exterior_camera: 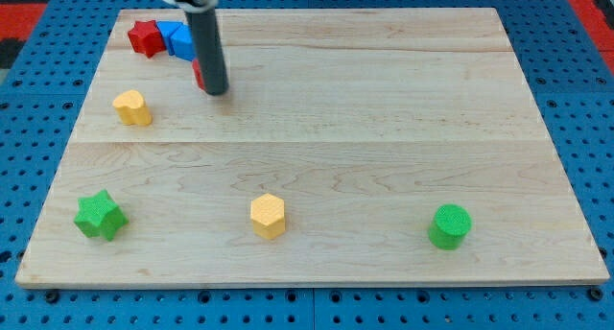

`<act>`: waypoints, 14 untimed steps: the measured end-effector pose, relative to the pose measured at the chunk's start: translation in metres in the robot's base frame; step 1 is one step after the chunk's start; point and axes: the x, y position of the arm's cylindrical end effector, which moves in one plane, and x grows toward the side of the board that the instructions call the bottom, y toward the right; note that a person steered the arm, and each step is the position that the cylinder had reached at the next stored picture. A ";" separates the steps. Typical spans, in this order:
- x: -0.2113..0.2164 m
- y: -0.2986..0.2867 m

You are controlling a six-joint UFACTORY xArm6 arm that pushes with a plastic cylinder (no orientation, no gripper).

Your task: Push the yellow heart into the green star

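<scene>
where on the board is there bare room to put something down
Free: the right half above the green cylinder, and the middle between the yellow heart and yellow hexagon. Crowded: the top-left corner, where my tip stands by a red star and blue block.

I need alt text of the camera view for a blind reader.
A dark rod's tip rests near the wooden board's top left, right of the yellow heart. The green star sits bottom left, with a yellow hexagon and green cylinder along the bottom.

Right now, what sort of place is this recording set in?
Probably a lab tabletop rig: a wooden board on blue perforated matting, small blocks such as the green star and yellow heart, and my tip right of the heart.
</scene>
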 end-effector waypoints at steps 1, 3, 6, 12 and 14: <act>-0.028 -0.022; 0.016 -0.001; -0.002 -0.098; 0.123 -0.046; 0.134 -0.045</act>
